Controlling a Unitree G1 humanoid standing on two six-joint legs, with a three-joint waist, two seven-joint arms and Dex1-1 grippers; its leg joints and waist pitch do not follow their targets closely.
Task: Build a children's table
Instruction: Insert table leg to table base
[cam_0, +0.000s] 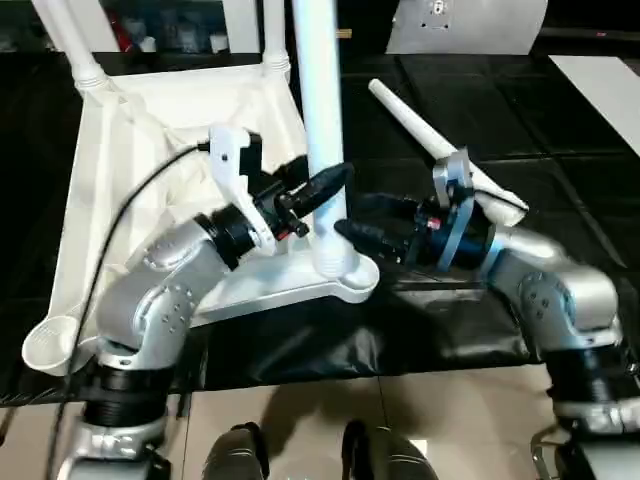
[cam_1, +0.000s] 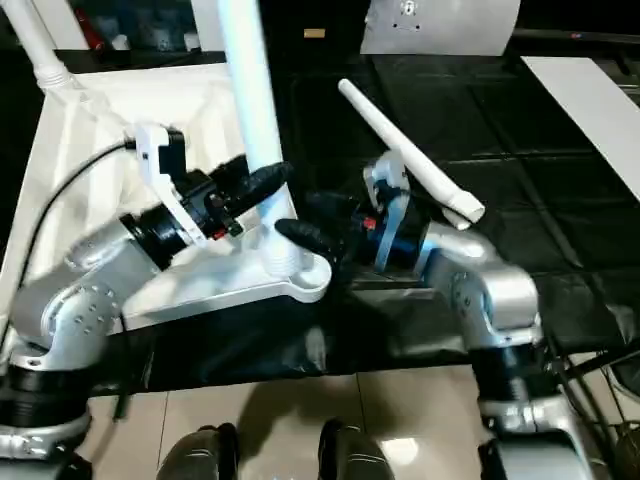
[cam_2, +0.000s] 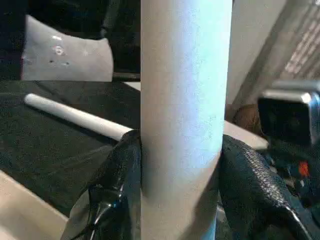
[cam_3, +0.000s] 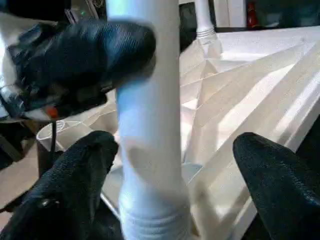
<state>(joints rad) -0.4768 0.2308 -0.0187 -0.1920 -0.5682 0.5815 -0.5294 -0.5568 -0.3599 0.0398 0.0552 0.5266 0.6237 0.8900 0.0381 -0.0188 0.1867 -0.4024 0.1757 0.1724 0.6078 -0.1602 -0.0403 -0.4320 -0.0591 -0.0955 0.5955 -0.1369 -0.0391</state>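
Note:
The children's table top (cam_0: 150, 150) lies upside down on the left, ribs facing up. Two legs (cam_0: 70, 40) (cam_0: 275, 35) stand in its far corners. A third white leg (cam_0: 318, 100) stands upright in the near right corner socket (cam_0: 345, 275). My left gripper (cam_0: 325, 185) is shut on this leg a little above the socket, one black finger (cam_2: 117, 185) on each side. My right gripper (cam_0: 355, 222) is open low around the same leg, its fingers (cam_3: 270, 175) spread apart from it. A fourth leg (cam_0: 430, 140) lies loose on the table behind my right arm.
The black-covered worktable (cam_0: 520, 230) extends to the right, with a white sheet (cam_0: 600, 90) at its far right and a grey panel (cam_0: 470, 25) at the back. The top's near left socket (cam_0: 50, 340) overhangs the front edge. A black cable (cam_0: 130, 200) loops over my left forearm.

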